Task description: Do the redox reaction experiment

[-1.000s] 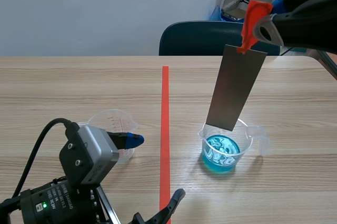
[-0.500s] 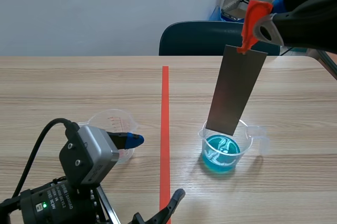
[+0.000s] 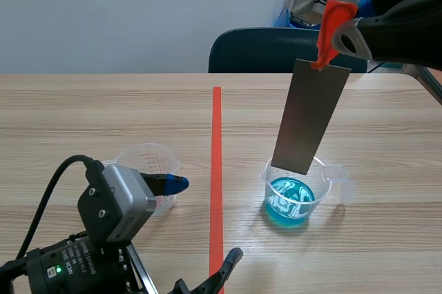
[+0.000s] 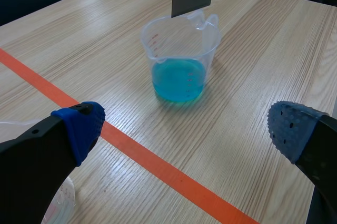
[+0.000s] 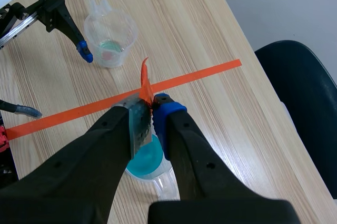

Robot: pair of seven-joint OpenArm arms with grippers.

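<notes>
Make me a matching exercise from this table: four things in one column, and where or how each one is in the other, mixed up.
Things:
1. metal strip
2. right measuring cup
3. left measuring cup
4. chair

States:
A. beyond the far edge of the table
B. holds blue liquid
C. hanging from the red clip in the fingers of the right gripper
D. beside a finger of the left gripper

Pairs: 1-C, 2-B, 3-D, 4-A

The plate hanging over the cup dipped its lower edge slightly toward the blue liquid half a second ago; now that edge sits a touch higher again, a very small shift
</notes>
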